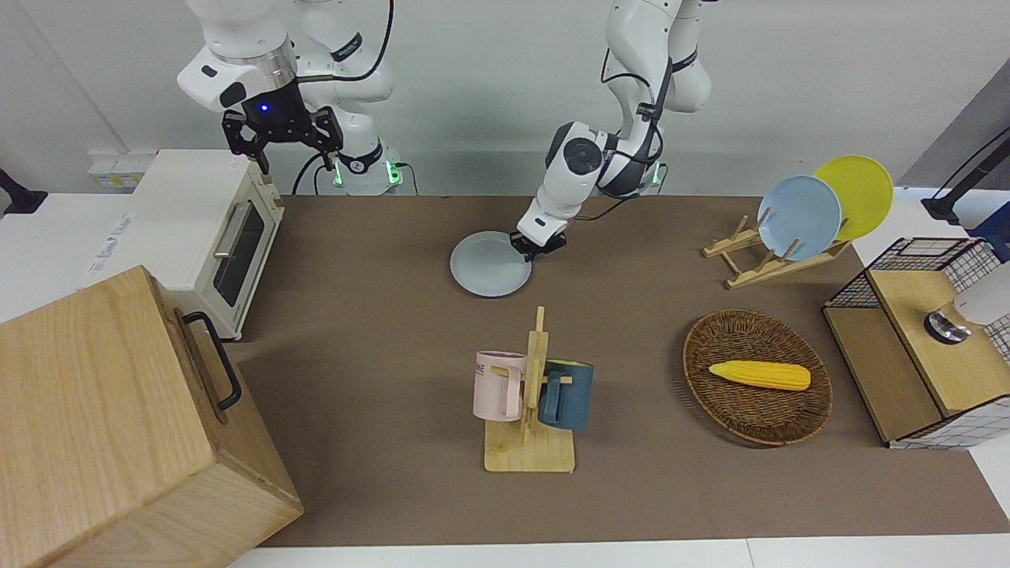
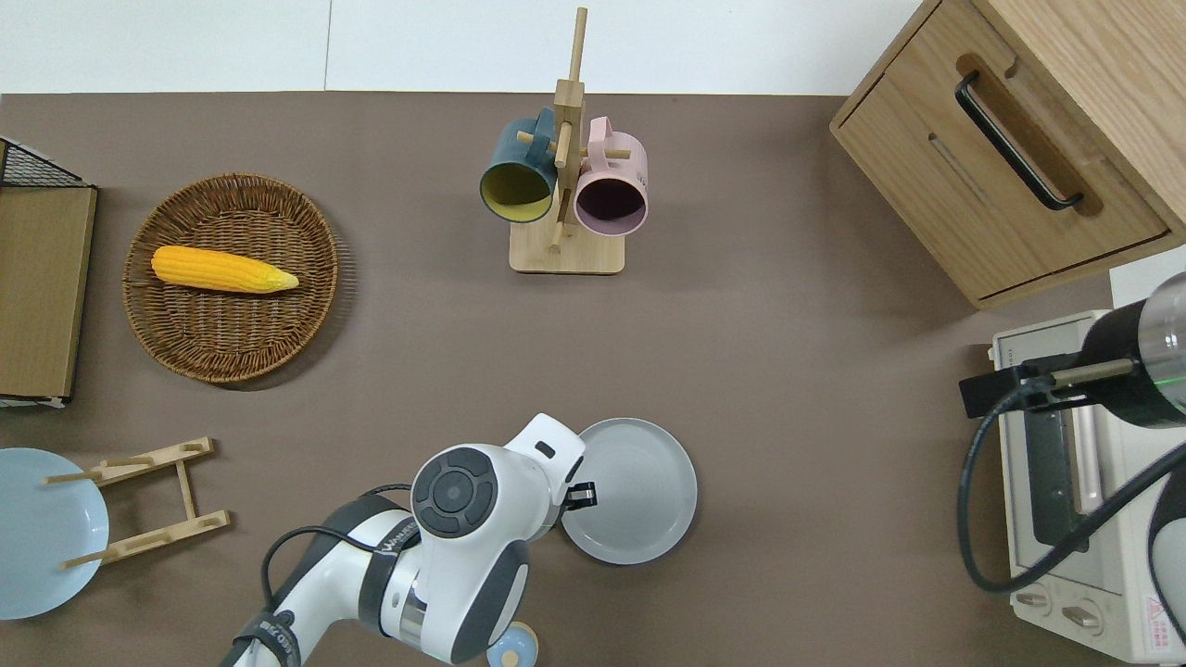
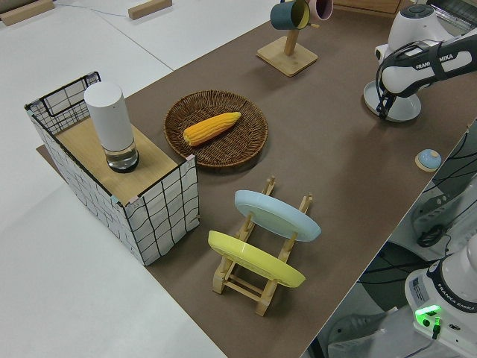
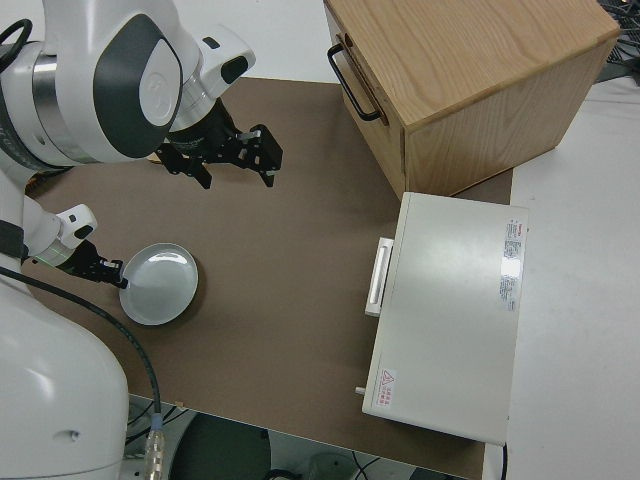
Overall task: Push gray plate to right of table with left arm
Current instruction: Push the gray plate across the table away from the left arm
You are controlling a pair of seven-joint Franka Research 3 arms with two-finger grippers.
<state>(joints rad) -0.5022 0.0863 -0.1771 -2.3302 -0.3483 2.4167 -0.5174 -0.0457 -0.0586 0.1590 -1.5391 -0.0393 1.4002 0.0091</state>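
1. The gray plate (image 1: 490,264) lies flat on the table (image 1: 379,331), near the edge where the robots stand and about midway along it, nearer to the robots than the mug rack (image 1: 530,410).
2. The left gripper (image 1: 538,244) is down at the plate's rim, on the side toward the left arm's end of the table; the arm's wrist housing hides most of it in the overhead view.
3. Its fingers are closed; whether they actually touch the rim cannot be made out in any view.
4. The right arm is parked, and the fingers of the right gripper (image 4: 222,160) stand apart, holding nothing.
5. The toaster oven (image 1: 207,237) and wooden cabinet (image 1: 118,426) are cut off by the frame edges.
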